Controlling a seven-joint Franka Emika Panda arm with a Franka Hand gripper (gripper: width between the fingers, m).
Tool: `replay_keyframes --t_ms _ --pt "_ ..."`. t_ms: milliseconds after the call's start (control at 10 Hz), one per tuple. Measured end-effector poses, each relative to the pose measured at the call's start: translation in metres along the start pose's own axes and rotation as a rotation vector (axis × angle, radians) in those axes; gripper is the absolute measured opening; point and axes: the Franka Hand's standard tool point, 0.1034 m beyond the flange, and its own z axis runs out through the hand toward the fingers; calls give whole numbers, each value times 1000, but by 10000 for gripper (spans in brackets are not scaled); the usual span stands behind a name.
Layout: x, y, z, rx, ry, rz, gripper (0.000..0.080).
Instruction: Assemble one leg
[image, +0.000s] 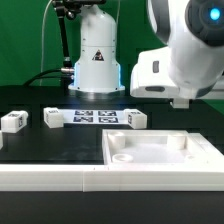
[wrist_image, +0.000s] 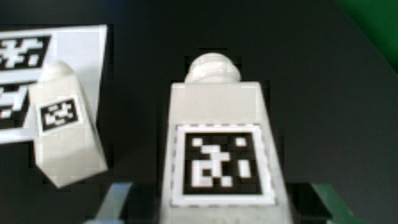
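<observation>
In the wrist view a white leg (wrist_image: 217, 120) with a black-and-white tag on its face lies lengthwise between my fingers, its narrow rounded tip pointing away. My gripper (wrist_image: 221, 203) is shut on its wide near end, one finger (wrist_image: 118, 203) on each side. In the exterior view the gripper (image: 184, 101) hangs under the white arm on the exterior view's right, a little above the table, and the held leg is hidden there. A second leg (wrist_image: 63, 125) lies close beside the held one, and shows on the table (image: 135, 119).
The marker board (image: 95, 116) lies mid-table, also in the wrist view (wrist_image: 32, 55). Two more legs (image: 12, 121) (image: 50, 118) lie on the exterior view's left. A large white panel (image: 160, 165) with corner sockets fills the front right, and a long white bar (image: 45, 178) lies front left.
</observation>
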Motion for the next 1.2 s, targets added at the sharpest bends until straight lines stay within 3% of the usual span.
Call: replay_keyframes --t_ms 100,200,700,1000,1100,1200 --pt "13 3 1 12 68 -42 291" --pt "21 8 -8 25 146 -57 291" --pt "-2 22 -59 45 411 -93 291" --pt "-1 23 -64 53 579 -91 291" --pt "7 24 -69 45 680 -109 291" --pt "17 32 -69 -2 777 -162 291"
